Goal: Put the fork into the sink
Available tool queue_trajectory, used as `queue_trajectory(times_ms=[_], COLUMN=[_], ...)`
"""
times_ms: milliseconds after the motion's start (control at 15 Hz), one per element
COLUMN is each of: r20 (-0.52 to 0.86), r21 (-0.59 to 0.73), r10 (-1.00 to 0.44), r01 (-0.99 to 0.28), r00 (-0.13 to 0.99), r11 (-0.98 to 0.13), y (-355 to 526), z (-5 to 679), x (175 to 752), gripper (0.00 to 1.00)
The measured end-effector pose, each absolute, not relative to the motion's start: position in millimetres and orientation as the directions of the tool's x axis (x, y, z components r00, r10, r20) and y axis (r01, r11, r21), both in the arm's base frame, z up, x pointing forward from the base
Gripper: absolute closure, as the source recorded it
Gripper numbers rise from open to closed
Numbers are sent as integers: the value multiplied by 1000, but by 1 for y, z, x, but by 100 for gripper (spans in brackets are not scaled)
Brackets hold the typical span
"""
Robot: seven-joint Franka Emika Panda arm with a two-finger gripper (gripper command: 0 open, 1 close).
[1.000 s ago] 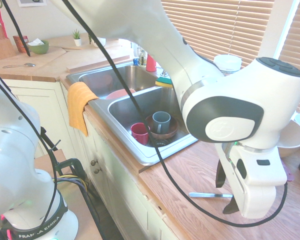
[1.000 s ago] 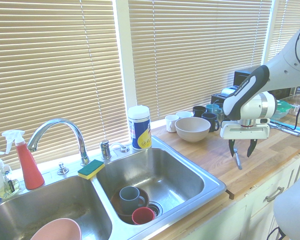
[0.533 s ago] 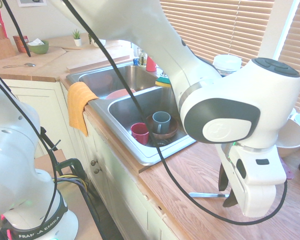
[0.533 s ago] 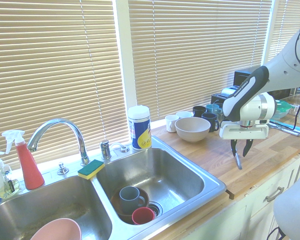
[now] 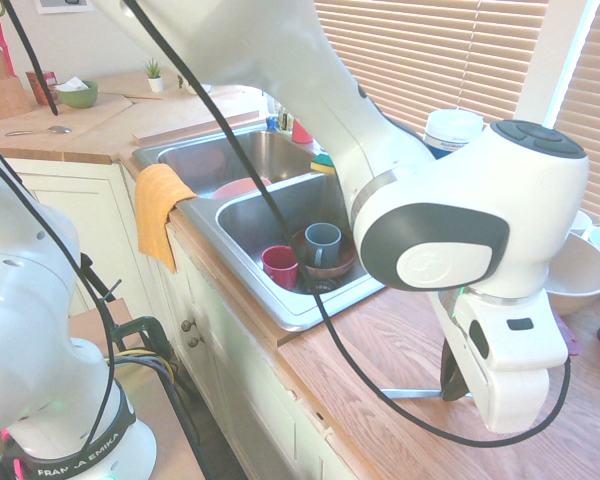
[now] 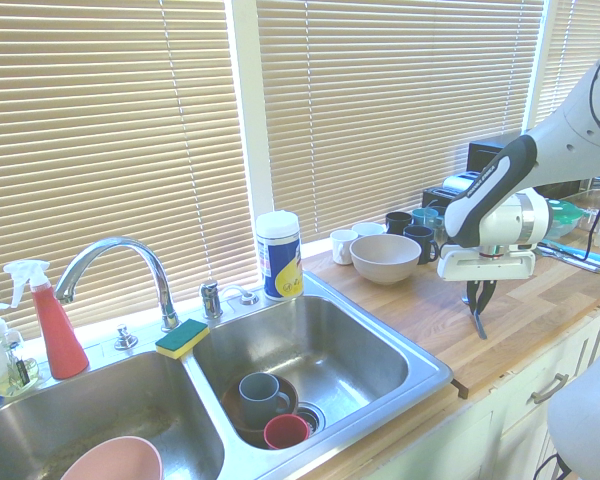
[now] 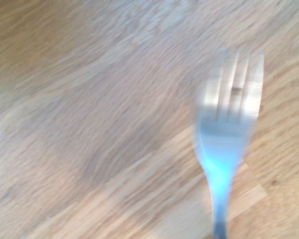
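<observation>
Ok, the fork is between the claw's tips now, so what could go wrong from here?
The claw has closed in around the thin, flat fork, which could slip or twist if the grip is poor. On the way over, it might clip the sink's raised rim. If dropped carelessly, it could knock the red cup or the gray mug.

My wrist view looks closely down at the counter [image 7: 114, 149]; two wide exterior views share the sink [image 6: 310, 350] from opposite sides.

Bright exteriors, blurred wrist view.
</observation>
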State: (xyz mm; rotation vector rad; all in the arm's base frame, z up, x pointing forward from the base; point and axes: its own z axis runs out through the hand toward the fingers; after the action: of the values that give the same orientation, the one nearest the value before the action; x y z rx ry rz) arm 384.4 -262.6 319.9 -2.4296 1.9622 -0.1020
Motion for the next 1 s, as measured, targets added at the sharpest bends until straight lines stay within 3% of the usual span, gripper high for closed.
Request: queue_trajectory(times_ms=[400, 667, 800, 1000], r20=[37, 60, 81, 126], r21=[-81, -170, -213, -215], r10=[-976, -972, -959, -892], r01=[-973, -958, -935, -866], r00=[216, 225, 271, 433], r11=[-218, -232, -283, -451], y=[-267, -263, -241, -144], z=[325, 401, 452, 479], x=[386, 403, 413, 445], gripper=[100, 100, 100, 100])
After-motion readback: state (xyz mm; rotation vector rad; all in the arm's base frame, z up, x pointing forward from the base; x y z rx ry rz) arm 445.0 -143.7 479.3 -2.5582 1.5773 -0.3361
